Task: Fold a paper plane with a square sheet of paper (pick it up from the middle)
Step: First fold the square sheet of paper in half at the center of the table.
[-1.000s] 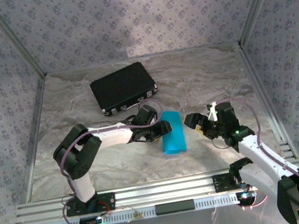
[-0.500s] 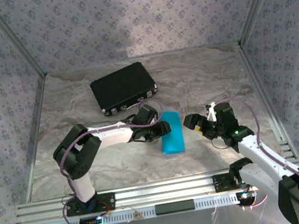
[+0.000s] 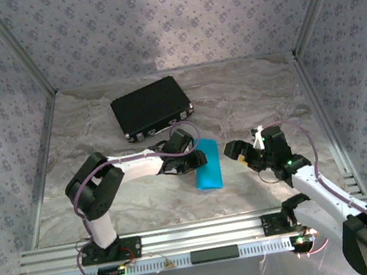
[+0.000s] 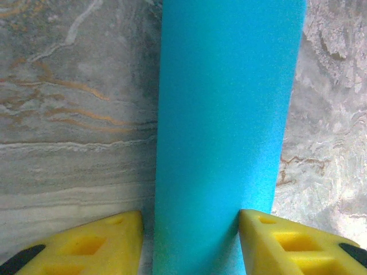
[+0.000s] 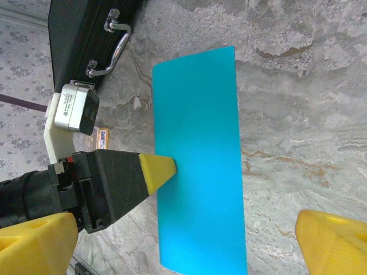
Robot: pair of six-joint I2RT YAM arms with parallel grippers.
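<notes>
Closed black case (image 3: 151, 106), contents hidden, folded cyan sheet (image 3: 207, 166) at its 5 o'clock, left hand (image 4: 192, 235) straddling it, grasp unclear, right hand (image 3: 238, 151) released.

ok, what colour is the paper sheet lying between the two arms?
The paper sheet is plain bright cyan-blue, with no markings. The left wrist view shows it best.

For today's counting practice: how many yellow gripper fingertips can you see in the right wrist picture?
3. Two belong to the right gripper, in the bottom corners. One, of the left gripper, sits at the left edge of the blue paper; its partner may be hidden.
</notes>
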